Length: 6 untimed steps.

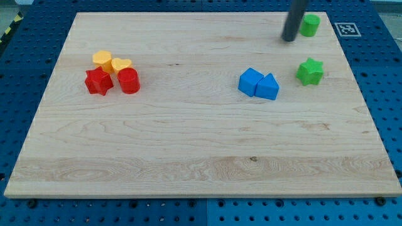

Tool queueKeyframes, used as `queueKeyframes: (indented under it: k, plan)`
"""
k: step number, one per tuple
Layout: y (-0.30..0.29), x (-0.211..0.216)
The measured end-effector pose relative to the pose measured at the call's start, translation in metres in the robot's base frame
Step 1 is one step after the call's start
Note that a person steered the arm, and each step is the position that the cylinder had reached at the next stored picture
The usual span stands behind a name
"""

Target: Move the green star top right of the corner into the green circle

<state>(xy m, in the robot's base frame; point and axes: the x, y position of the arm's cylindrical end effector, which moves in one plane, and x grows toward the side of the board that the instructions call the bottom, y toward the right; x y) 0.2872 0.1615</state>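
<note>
A pale wooden tabletop (188, 144) rests on a blue perforated base (383, 75); a black-and-white marker (346, 29) lies far right.

My tip (289, 39) rests on the counter (188, 138) just left of the green circle (309, 25); the green star (309, 71) lies below-right, apart.
</note>
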Motion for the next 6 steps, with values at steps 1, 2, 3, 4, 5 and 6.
queueKeyframes:
  k: [1, 2, 3, 4, 5, 6]
  plan:
    - [-0.054, 0.042]
    - [-0.058, 0.079]
    - [-0.056, 0.115]
    - [-0.044, 0.142]
    - [-0.014, 0.146]
    - [0.019, 0.146]
